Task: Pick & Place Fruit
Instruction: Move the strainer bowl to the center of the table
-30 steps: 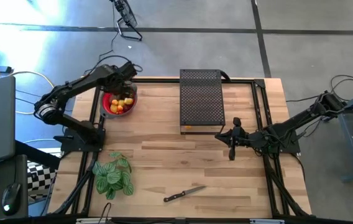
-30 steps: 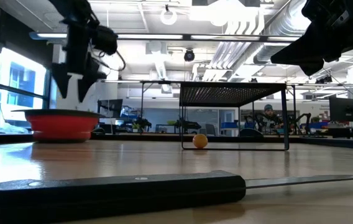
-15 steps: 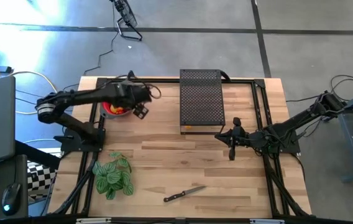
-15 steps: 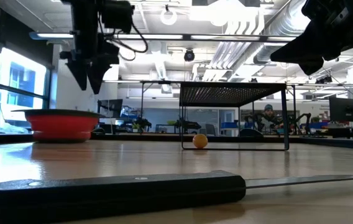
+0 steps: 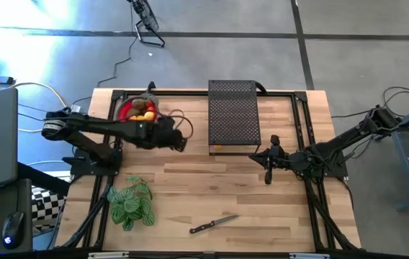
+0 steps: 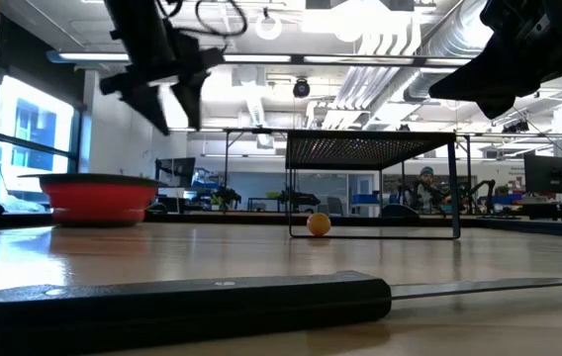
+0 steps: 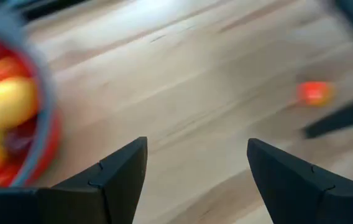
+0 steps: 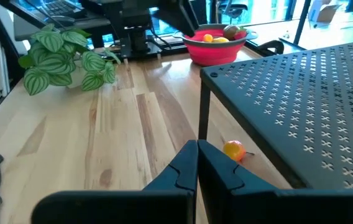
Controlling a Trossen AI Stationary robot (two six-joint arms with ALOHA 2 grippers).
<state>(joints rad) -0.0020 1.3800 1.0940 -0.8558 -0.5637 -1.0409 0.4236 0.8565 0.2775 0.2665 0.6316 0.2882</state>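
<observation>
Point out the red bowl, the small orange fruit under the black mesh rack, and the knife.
red bowl (image 8: pixel 217 47): right wrist view, on its outer side wall.
small orange fruit (image 6: pixel 319 223): low view, middle of the fruit, on the table under the rack.
knife (image 5: pixel 214 224): high view, where handle meets blade.

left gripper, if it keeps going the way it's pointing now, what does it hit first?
Probably bare table. The open left gripper points down at the wood between the red bowl and the small orange fruit; depth is unclear.

No readable text, label, brand or number is showing in any view. Nothing legible is appearing on any object.
</observation>
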